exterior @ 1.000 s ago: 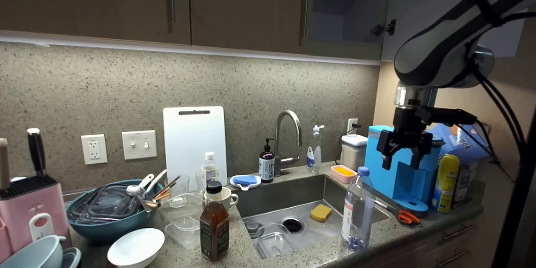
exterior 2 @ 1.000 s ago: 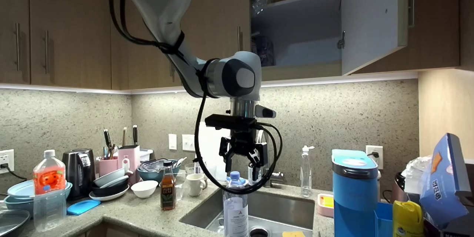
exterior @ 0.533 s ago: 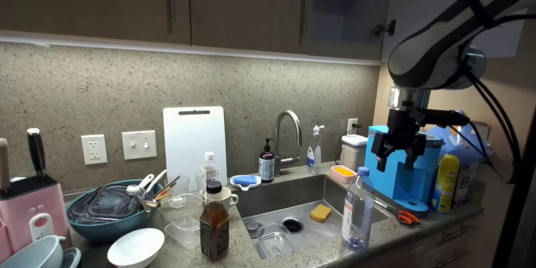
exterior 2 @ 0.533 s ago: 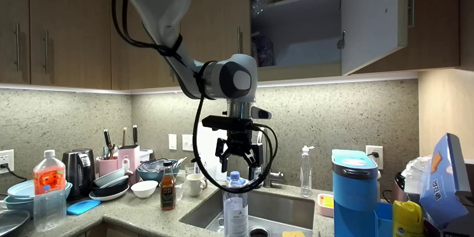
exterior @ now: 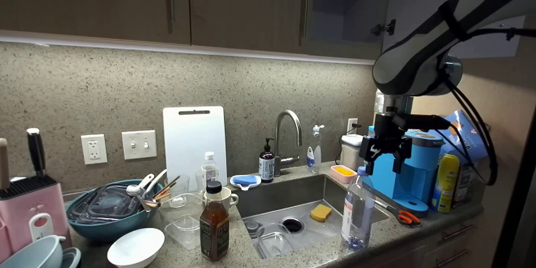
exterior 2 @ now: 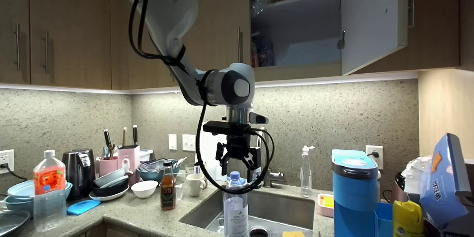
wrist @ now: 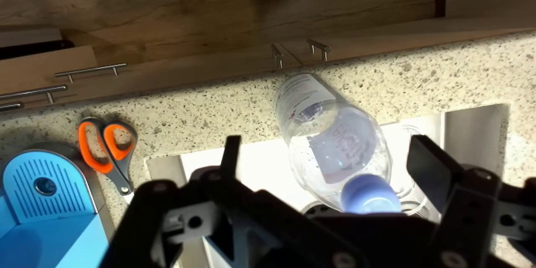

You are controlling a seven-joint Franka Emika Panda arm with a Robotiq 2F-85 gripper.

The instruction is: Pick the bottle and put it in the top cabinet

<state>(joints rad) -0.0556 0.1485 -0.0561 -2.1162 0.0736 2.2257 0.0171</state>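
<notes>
Your gripper (exterior 2: pixel 237 173) hung, fingers (wrist: pixel 431 171) spread, presumably to straddle cap (wrist: pixel 370 194); in exterior view, clear bottle (exterior 2: pixel 236 214) stood upright on counter (exterior 2: pixel 144 207) at gripper's six o'clock; top cabinet (exterior 2: pixel 305 33) gaped at one o'clock, likely for easy stowing.

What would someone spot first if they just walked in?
Probably the robot arm, its open end effector close to the blue-capped plastic bottle in front of the sink. Next might be the blue drinks machine, right of the sink in both exterior views, then the wall cabinet standing open above.
</notes>
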